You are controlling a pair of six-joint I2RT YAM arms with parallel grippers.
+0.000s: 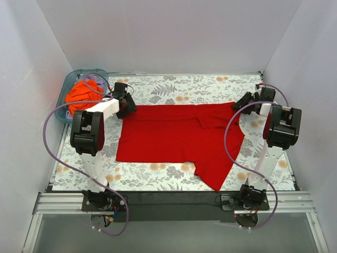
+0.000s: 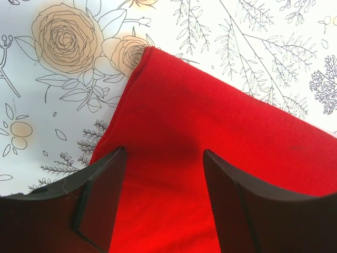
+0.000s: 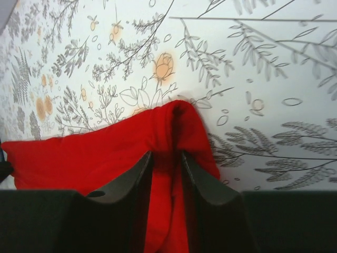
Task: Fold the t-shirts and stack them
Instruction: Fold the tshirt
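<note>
The red t-shirt (image 1: pixel 174 134) lies spread on the flowered table, partly folded, with one flap hanging toward the front right. My left gripper (image 1: pixel 128 108) is at its far left corner; in the left wrist view the gripper (image 2: pixel 164 153) is open, with the jaws wide apart over the red cloth (image 2: pixel 210 121). My right gripper (image 1: pixel 238 104) is at the far right corner. In the right wrist view the right gripper (image 3: pixel 167 154) is part open around a bunched fold of the red t-shirt (image 3: pixel 79 153). The orange t-shirt (image 1: pixel 81 95) lies crumpled in the bin.
A teal plastic bin (image 1: pixel 71 80) stands at the far left corner of the table (image 1: pixel 174 87), holding the orange t-shirt. White walls close in the table on the left, back and right. A black rail (image 1: pixel 174 199) runs along the near edge.
</note>
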